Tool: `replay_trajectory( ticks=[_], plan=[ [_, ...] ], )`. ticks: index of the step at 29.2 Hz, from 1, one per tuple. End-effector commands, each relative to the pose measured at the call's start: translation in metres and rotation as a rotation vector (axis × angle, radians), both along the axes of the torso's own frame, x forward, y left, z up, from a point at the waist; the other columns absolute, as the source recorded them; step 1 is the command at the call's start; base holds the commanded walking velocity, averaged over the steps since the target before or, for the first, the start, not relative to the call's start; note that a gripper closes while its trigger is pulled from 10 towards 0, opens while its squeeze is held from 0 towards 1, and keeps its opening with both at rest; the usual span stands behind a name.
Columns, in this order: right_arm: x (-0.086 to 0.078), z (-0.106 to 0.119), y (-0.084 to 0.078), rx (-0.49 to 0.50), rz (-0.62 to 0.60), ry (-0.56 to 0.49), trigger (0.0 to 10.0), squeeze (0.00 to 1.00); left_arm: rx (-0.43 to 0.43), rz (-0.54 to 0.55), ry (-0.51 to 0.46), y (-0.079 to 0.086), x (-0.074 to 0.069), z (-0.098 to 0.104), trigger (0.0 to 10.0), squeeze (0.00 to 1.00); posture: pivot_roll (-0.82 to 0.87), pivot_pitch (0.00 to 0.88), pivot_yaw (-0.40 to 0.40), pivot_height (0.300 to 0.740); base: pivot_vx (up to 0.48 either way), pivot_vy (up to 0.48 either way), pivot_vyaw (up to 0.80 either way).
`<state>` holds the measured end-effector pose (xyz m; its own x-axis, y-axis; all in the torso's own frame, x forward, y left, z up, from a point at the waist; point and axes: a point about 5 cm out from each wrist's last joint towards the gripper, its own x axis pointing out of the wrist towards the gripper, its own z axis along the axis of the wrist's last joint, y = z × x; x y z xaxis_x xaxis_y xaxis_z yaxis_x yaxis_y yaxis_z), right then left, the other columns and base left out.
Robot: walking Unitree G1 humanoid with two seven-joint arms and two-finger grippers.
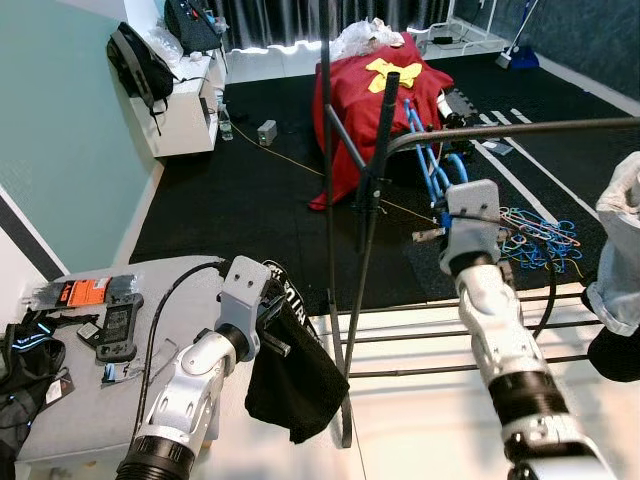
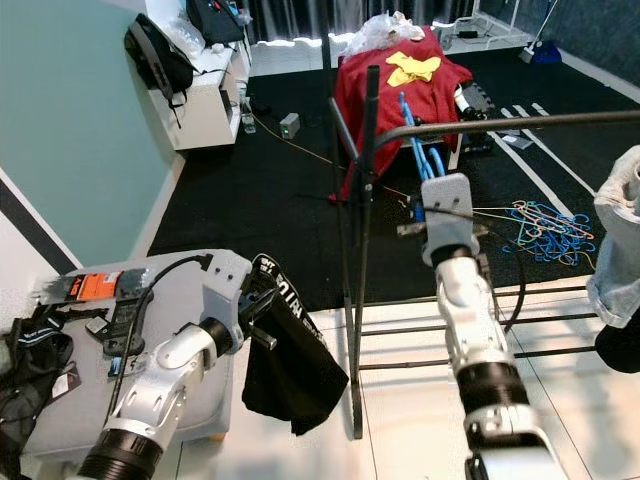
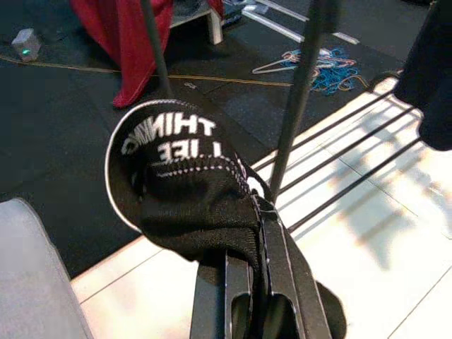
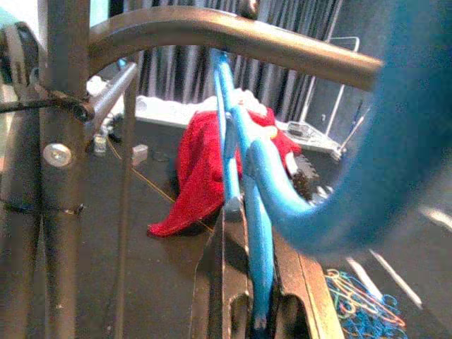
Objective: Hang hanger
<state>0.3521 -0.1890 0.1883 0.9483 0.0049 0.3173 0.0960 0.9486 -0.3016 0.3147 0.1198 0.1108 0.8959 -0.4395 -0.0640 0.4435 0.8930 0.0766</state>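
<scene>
With the right gripper [image 4: 244,311] clamped on the blue hanger [image 4: 244,176], its hook sits just under the rack bar [image 4: 233,35], while the left gripper [image 3: 258,282] pinches a black garment [image 3: 183,183].

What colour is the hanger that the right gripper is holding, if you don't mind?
Blue; the hanger shows best in the right wrist view, clamped in the right gripper.

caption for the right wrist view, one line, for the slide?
Right gripper shut on a blue plastic hanger, its hook raised just under the dark metal rack rail.
</scene>
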Motion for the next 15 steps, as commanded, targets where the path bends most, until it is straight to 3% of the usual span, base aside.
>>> replay_trajectory(
  ticks=[1, 7, 9, 12, 14, 15],
  plan=[
    [-0.008, -0.002, 0.01, -0.008, 0.017, -0.037, 0.0, 0.0, 0.009, 0.015, 0.008, 0.006, -0.003, -0.004, 10.0, 0.0, -0.1, 0.077, 0.059, 0.74, 0.0, 0.0, 0.0],
    [-0.027, -0.034, 0.011, 0.082, -0.024, 0.052, 0.0, 0.0, 0.005, 0.009, 0.007, 0.004, -0.003, -0.005, 10.0, 0.0, -0.1, 0.062, 0.059, 0.74, 0.0, 0.0, 0.0],
    [-0.037, -0.058, 0.008, 0.178, -0.053, 0.154, 0.0, 0.0, 0.017, 0.008, 0.006, 0.004, -0.004, -0.007, 10.0, 0.0, -0.1, 0.056, 0.058, 0.74, 0.0, 0.0, 0.0],
    [-0.046, -0.074, 0.003, 0.227, -0.081, 0.223, 0.0, 0.0, 0.017, 0.016, 0.013, 0.004, -0.004, -0.009, 10.0, 0.0, -0.1, 0.055, 0.056, 0.74, 0.0, 0.0, 0.0],
    [-0.054, -0.094, -0.003, 0.288, -0.118, 0.306, 0.1, 0.0, -0.064, 0.068, 0.055, 0.009, -0.005, -0.015, 10.0, 0.0, -0.1, 0.055, 0.055, 0.74, 0.0, 0.0, 0.0],
    [-0.054, -0.094, -0.003, 0.288, -0.118, 0.306, 0.1, 0.0, -0.064, 0.068, 0.055, 0.009, -0.005, -0.015, 10.0, 0.0, -0.1, 0.055, 0.055, 0.74, 0.0, 0.0, 0.0]
  ],
)
